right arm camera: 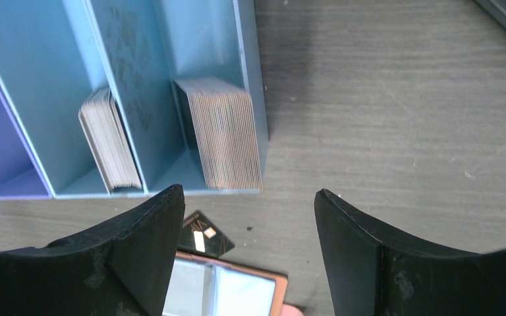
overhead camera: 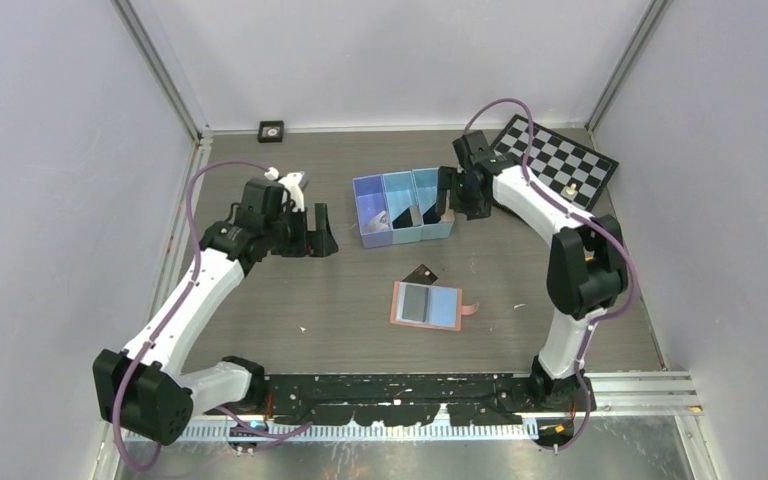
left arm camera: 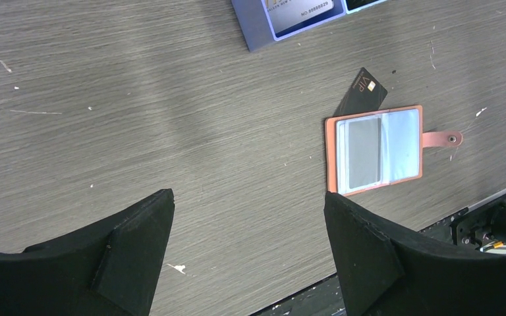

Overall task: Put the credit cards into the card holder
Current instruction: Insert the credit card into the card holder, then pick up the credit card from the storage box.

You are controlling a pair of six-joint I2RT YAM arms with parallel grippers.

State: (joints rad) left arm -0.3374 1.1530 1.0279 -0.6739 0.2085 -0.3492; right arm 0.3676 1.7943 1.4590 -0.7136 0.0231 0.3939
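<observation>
You are looking at the salmon-tan leather-look folding card holder [overhead camera: 427,305] lying open on the grey table [overhead camera: 260,300] at the centre of the top view, with a dark grey card [left arm camera: 362,151] showing in its left pocket. A glossy black credit card [overhead camera: 422,274] is lying just above it, touching its upper edge. Your left tool [overhead camera: 317,232] is hanging spread and empty at centre left. Your right tool [overhead camera: 447,203] is hovering spread and empty by the right end of the three-compartment blue plastic bin [overhead camera: 390,190], where card stacks [right arm camera: 227,141] are leaning.

A blue plastic bin [overhead camera: 407,236] with three compartments sits on the grey wood-grain table [overhead camera: 360,290]. Behind and right of the bin lies a checkerboard [overhead camera: 580,160]. Behind and left, a small black square [overhead camera: 271,128] rests against the wall.
</observation>
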